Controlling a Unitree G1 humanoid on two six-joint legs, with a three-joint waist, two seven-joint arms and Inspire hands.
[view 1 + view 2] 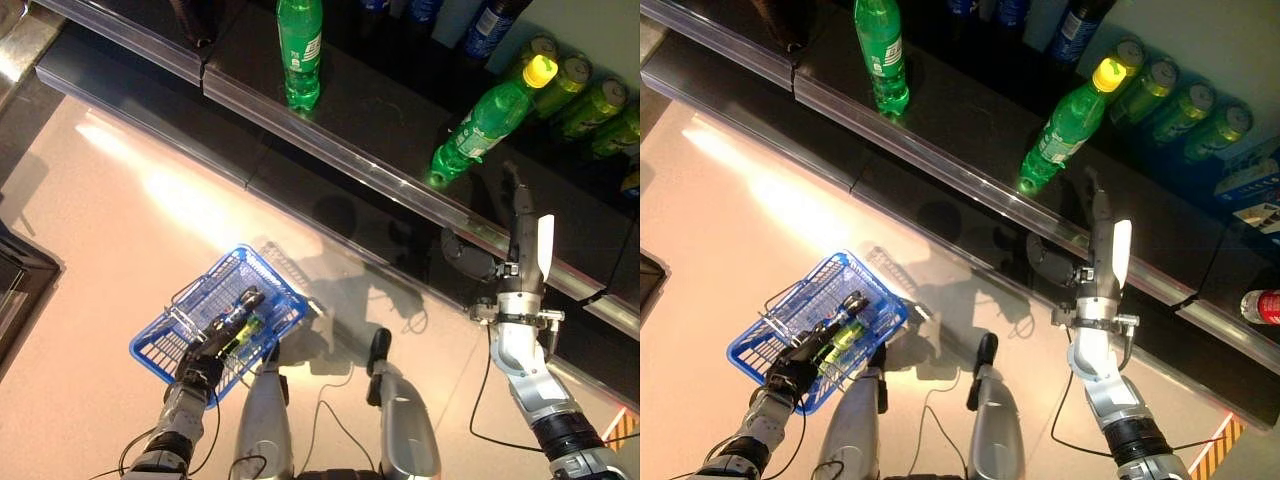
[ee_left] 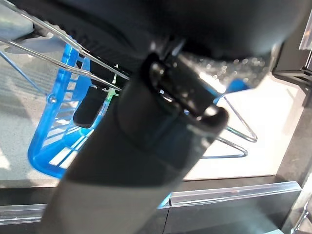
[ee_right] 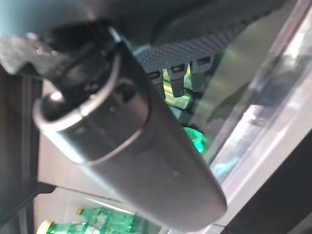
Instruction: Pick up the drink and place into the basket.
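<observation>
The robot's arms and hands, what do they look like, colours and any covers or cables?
Both arms are silver-grey with dark bands at the wrist. The left hand is dark, almost black. The right hand is dark too, slim, with a white cover on its back and a bright metal bracket at the wrist. A thin black cable hangs beside the right arm.

Left arm enters lower left of frame, left hand mid-lower left, fingers curled round a wire handle. Right arm enters lower right, forearm near vertical, right hand at mid right, fingers straight, pointing to top of frame, dark thumb out to the left.
</observation>
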